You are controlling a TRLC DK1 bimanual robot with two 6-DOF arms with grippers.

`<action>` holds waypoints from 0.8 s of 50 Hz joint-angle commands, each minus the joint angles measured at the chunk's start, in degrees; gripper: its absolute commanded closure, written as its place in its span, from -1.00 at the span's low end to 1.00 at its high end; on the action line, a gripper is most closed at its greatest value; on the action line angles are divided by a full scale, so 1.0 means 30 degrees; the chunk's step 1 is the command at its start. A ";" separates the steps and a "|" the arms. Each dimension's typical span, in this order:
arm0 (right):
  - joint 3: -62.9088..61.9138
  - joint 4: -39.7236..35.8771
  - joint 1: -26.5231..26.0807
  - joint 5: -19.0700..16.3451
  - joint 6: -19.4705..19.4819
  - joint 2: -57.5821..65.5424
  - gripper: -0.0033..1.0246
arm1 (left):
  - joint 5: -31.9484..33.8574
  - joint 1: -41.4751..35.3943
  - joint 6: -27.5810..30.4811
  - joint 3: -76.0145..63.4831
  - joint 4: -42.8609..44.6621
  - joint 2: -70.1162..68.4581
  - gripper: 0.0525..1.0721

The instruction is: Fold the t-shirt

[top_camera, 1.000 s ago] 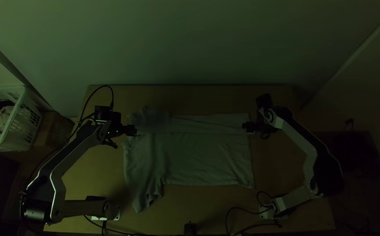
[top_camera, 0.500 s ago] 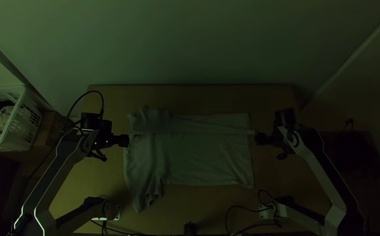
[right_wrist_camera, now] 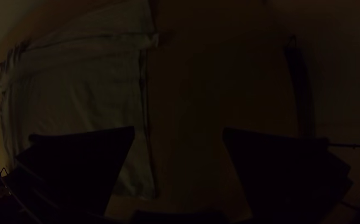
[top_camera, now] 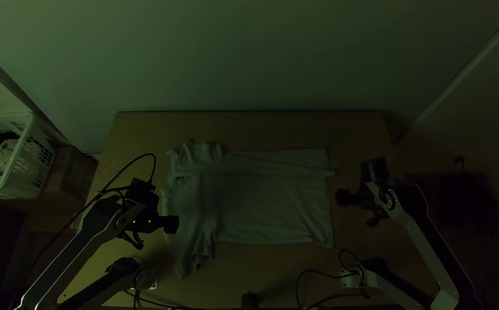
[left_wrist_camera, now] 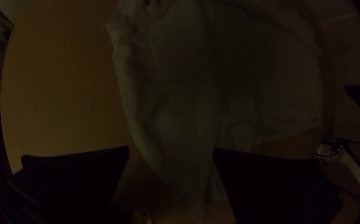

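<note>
Left gripper shifts down the shirt's left edge toward the near side of the table, while right gripper draws off the hem and also comes nearer, compared with one second earlier. The shirt's main spread keeps its place, and a small corner now pokes out at the hem where right gripper was.

A pale wall rises behind the light wooden table. From the near corners, left arm and right arm extend over the wood, flanking the shirt. It lies across the middle of the table, mostly flat, its hem to the right. A long strip along the far side is folded over toward the center, with the cloth bunched at its left end; at the near left, a wrinkled sleeve points toward the near edge.

Beyond the table's left side sits a white basket with dark and pale cloth inside, beside a brown box.

Left gripper is poised at the shirt's left edge, its fingers wide apart, with shirt and wood in view between them; whether it touches the fabric cannot be told. Right gripper, fingers also well parted, hangs just beyond the hem, apart from the shirt. Black cables curl near the right arm's base.
</note>
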 commanded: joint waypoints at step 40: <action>-0.0546 -0.2245 0.1339 -0.2427 0.0994 0.0594 -0.86 | -0.0954 -0.3144 -0.1327 -0.3307 0.2144 0.5259 -0.73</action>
